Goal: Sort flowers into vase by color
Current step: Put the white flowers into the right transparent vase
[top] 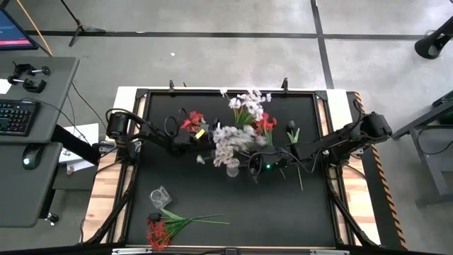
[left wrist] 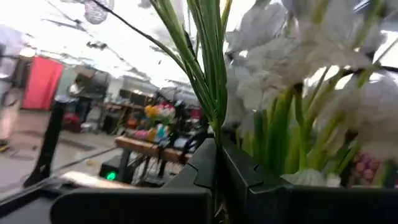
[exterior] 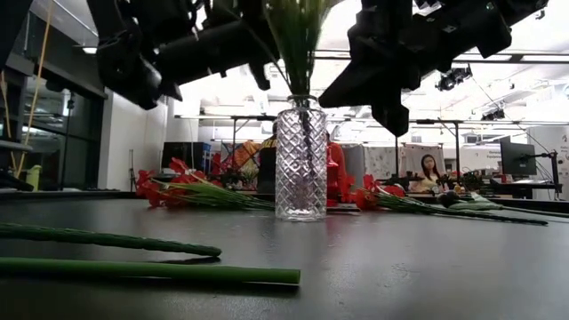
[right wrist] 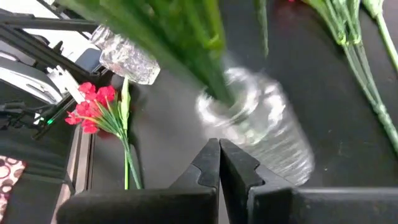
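Flowers (top: 237, 134), white cluster, are standing in the glass vase (exterior: 300, 160) at frame centre of the worktop (top: 283, 205); stems look light, springy, best pinched low. Left gripper (top: 202, 140) and right gripper (top: 249, 162) are hovering beside it, jaws pressed together, the left holding flowers by their green stems, the right holding nothing.

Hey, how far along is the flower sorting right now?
Done: white flowers stand in the centre vase. In hand: both shut grippers, left and right, flank that vase; the left visibly holds flower stems. Left: red bunches lie on the table; the second vase holds nothing.
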